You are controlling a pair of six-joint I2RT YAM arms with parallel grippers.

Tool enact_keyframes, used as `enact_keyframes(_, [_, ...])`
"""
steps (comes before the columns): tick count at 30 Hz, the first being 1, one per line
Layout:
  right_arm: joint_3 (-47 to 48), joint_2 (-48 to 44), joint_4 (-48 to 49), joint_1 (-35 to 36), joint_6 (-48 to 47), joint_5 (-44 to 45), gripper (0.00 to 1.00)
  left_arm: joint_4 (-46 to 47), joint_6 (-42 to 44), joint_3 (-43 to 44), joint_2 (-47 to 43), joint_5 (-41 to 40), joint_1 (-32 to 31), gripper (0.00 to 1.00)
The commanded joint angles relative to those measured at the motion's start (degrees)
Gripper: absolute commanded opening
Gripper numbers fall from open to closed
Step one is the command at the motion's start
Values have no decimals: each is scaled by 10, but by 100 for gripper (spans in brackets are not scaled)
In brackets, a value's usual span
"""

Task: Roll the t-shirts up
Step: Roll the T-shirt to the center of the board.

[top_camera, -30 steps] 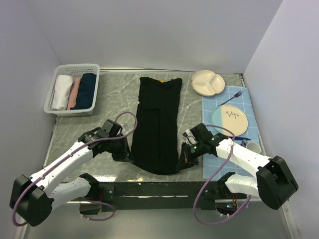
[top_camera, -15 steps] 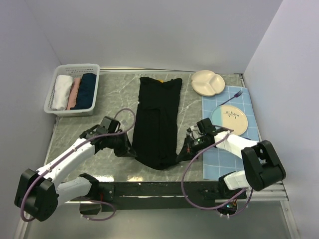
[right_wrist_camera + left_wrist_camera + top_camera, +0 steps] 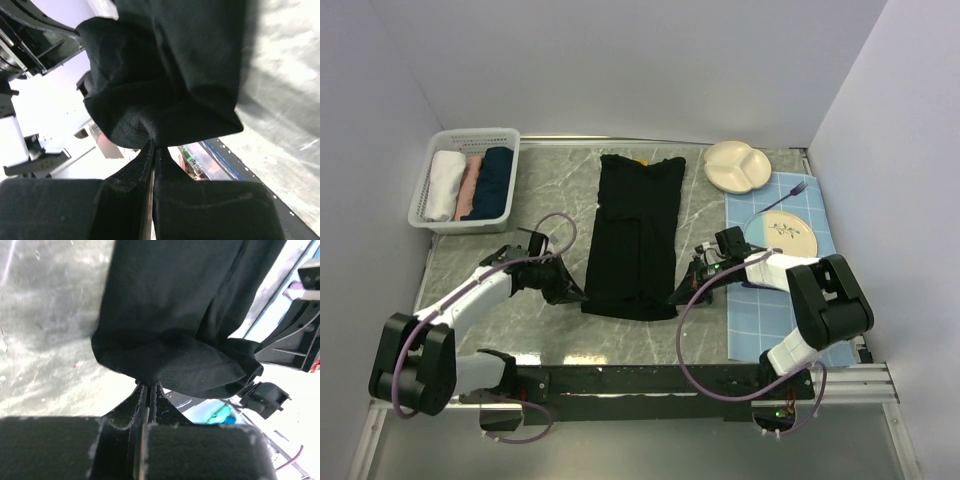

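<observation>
A black t-shirt (image 3: pixel 635 235) lies folded into a long strip down the middle of the table, its near end turned over onto itself. My left gripper (image 3: pixel 576 294) is shut on the near left corner of the t-shirt (image 3: pixel 165 360), the hem pinched between its fingertips. At the near right corner my right gripper (image 3: pixel 677 296) is shut on the same t-shirt (image 3: pixel 165 95), cloth bunched above its jaws. A tiny yellow mark (image 3: pixel 643 159) shows at the far end.
A white basket (image 3: pixel 430 215) at the back left holds rolled white, pink and dark blue cloths. On the right lie a blue checked mat (image 3: pixel 810 235) with a round plate (image 3: pixel 784 239) and a fork (image 3: pixel 782 197), and a divided cream plate (image 3: pixel 739 165) beyond.
Both grippers have carried the t-shirt's near end away from the table's front edge and over onto the strip, so the strip is shorter with a straight folded near edge.
</observation>
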Motion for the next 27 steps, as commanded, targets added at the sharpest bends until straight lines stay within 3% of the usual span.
enact_keyframes(1, [28,24,21,-11,9,11,0,68,-19,0,22,18,9,1])
enact_keyframes(2, [28,28,25,-10,11,13,8,70,-22,0,22,15,9,1])
enact_keyframes(5, [49,40,27,-13,12,21,21,75,-21,4,22,-4,19,26])
enact_keyframes(6, [56,41,16,-14,-1,25,27,78,-20,7,22,-7,22,38])
enact_keyframes(8, [70,39,4,-22,-13,26,30,90,0,24,21,-5,34,43])
enact_keyframes(9, [72,35,1,-26,-23,23,50,86,5,29,20,-3,39,45])
enact_keyframes(10, [82,32,-3,-30,-30,19,61,77,9,35,15,0,45,47])
enact_keyframes(12, [95,20,-37,-41,-68,19,63,55,33,38,7,5,47,52])
enact_keyframes(17, [140,-21,-159,-60,-203,103,64,-16,111,74,-41,-27,49,49])
enact_keyframes(19, [162,-52,-198,-57,-251,134,63,-1,137,77,-57,-7,46,47])
enact_keyframes(21, [186,-80,-206,-51,-325,158,66,24,165,87,-52,34,37,53])
enact_keyframes(23, [203,-94,-206,-24,-432,159,66,50,252,118,-30,69,19,51])
enact_keyframes(27, [223,-145,-189,40,-613,220,70,-41,505,232,5,45,-1,63])
